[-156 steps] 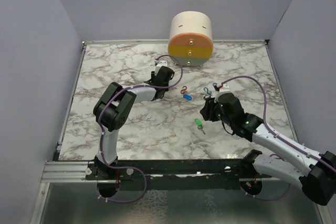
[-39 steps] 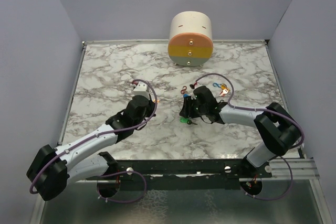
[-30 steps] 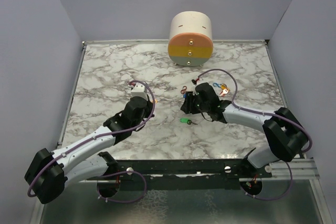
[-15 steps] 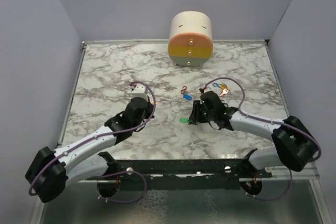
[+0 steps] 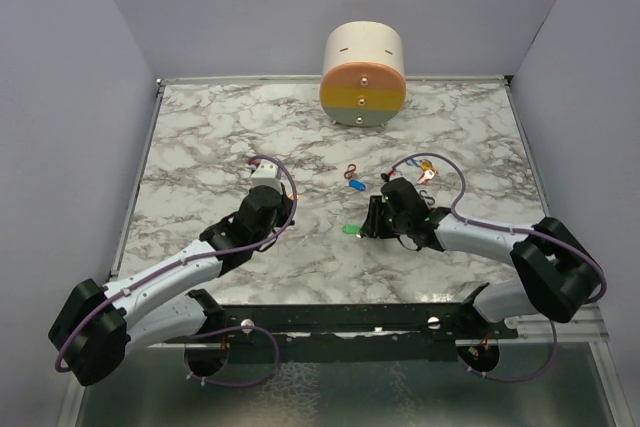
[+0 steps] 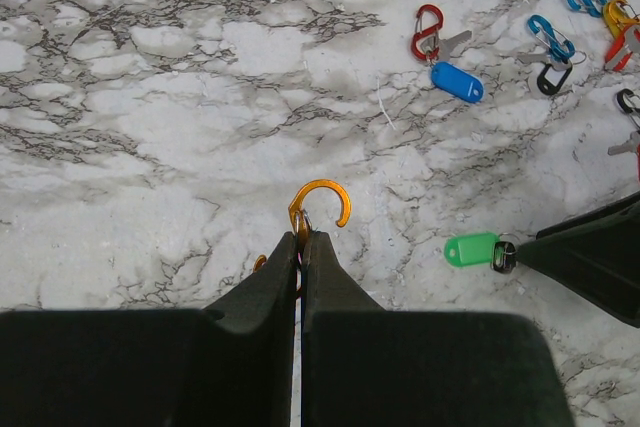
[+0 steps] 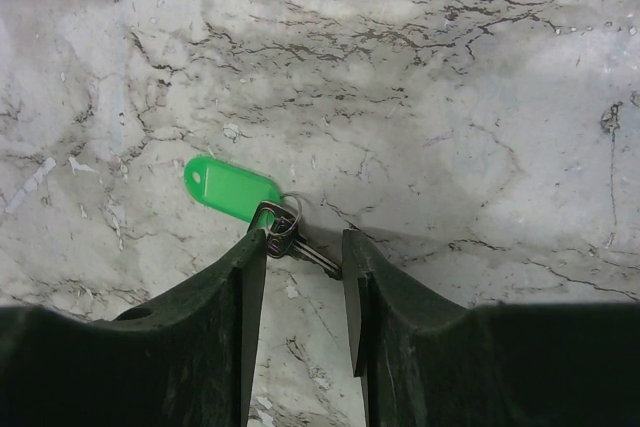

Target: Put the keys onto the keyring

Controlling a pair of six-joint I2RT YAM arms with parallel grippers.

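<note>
A key with a green plastic tag [image 7: 232,188] lies flat on the marble; it also shows in the top view [image 5: 351,230] and the left wrist view [image 6: 472,248]. My right gripper [image 7: 303,242] is open and low over it. Its jaws stand either side of the short metal blade [image 7: 315,255], the left fingertip at the key's head. My left gripper [image 6: 301,237] is shut on an orange S-shaped wire clip [image 6: 320,209], whose open hook sticks out past the fingertips. A blue-tagged key [image 6: 457,81] lies further back beside a red clip [image 6: 427,32].
More coloured clips and keys lie at the back right: blue [image 6: 550,39], black [image 6: 552,77] and orange-red [image 6: 620,27]. A round cream, orange and green drawer box [image 5: 363,75] stands at the table's far edge. Grey walls close in both sides.
Over the last second my right gripper moved toward the near side and came down at the green key. The key and my left gripper with the orange clip have hardly moved.
</note>
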